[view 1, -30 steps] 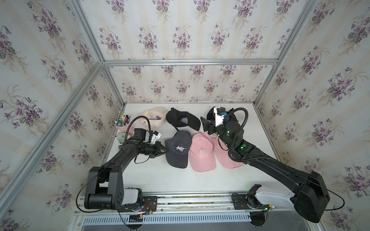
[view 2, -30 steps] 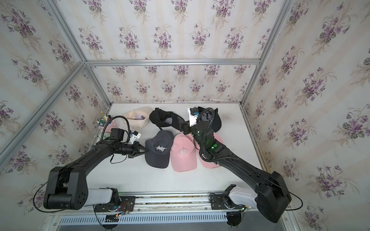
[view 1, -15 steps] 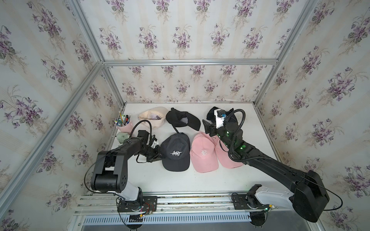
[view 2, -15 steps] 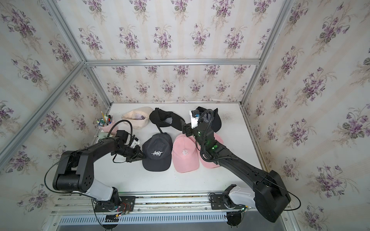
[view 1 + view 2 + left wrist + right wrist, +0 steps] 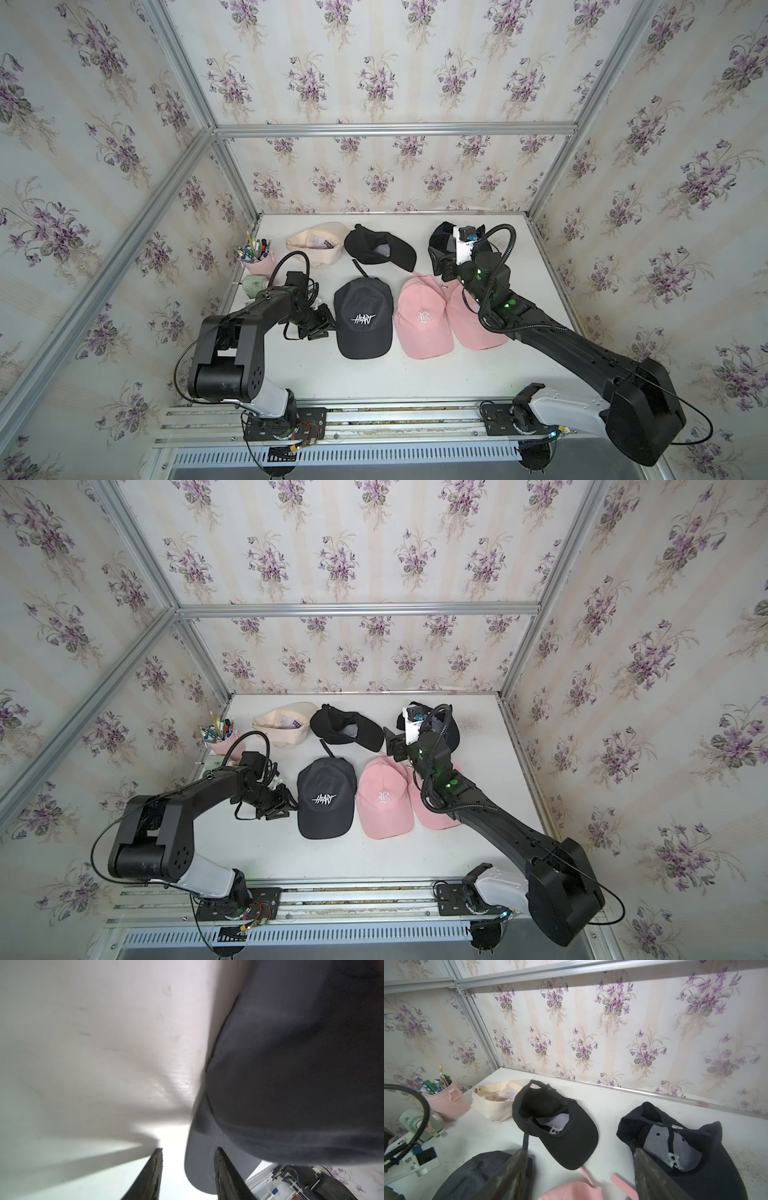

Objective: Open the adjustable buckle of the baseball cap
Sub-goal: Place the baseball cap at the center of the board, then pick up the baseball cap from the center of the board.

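Note:
A dark grey baseball cap with white lettering lies crown up in the middle of the table, brim toward the front. Its loose strap trails behind it; I cannot make out the buckle. My left gripper sits low at the cap's left side. In the left wrist view the gripper is open, and the cap's brim edge lies just beyond its tips. My right gripper hovers open behind the pink caps, holding nothing.
Two pink caps lie right of the dark one. At the back are an upturned black cap, a navy cap and a cream cap. A pink pen cup and a green-white object stand far left.
My left gripper has gone from shut to open at the dark cap's edge. The cap has turned only slightly, its brim still toward the front. The right arm has barely moved.

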### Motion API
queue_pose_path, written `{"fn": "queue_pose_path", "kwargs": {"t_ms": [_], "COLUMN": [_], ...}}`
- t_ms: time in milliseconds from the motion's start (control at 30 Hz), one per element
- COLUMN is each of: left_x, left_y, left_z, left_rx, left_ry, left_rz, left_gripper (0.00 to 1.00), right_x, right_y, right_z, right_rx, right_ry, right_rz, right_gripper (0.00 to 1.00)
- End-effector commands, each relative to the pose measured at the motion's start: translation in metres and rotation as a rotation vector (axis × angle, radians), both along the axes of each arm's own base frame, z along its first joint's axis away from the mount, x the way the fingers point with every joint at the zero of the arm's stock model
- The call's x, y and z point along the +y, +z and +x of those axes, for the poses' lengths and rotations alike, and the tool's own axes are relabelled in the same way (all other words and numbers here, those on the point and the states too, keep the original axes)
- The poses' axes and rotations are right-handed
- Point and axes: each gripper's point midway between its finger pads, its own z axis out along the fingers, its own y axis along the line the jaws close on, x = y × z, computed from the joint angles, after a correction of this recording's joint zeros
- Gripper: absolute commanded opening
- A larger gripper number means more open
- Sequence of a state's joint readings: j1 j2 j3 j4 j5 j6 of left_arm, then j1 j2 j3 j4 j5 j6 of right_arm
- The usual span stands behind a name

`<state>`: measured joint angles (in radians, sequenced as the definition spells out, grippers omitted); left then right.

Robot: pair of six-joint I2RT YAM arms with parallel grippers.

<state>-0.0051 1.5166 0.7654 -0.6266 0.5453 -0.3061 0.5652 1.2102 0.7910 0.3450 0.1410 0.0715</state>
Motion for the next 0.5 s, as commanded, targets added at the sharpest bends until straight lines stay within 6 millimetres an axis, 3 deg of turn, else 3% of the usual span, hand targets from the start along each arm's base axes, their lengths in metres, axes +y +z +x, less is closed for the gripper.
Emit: {"fn": "queue_pose_path", "kwargs": {"t_ms": [0,233,400,467], "left_x": [0.014,0.03,0.006,-0.017], "left_y": [0.015,0.115,0.177,0.192], "left_z": [0.006,0.034,0.057,0.068], "left_rx": [-0.062,-0.409,-0.625,-0.684], "left_ry": [0.029,-0.048,-0.128,-0.202], "left_rz": [0.095,0.233,0.234,0.233], "left_gripper": [0.43,0.4,0.41,0.41], "right_x": [-0.014,-0.032,-0.058,-0.077], "right_y": [0.012,0.031,0.037,0.035], "right_z": [0.009,0.022,0.036,0.043], "right_rx": [-0.004,0.013,0.062,0.096], "right_ry": [-0.004,-0.022,-0.081,-0.114], "right_rz": [0.017,-0.033,-0.093,-0.103], "right_gripper": [0.8,0.8,0.8,0.8]}}
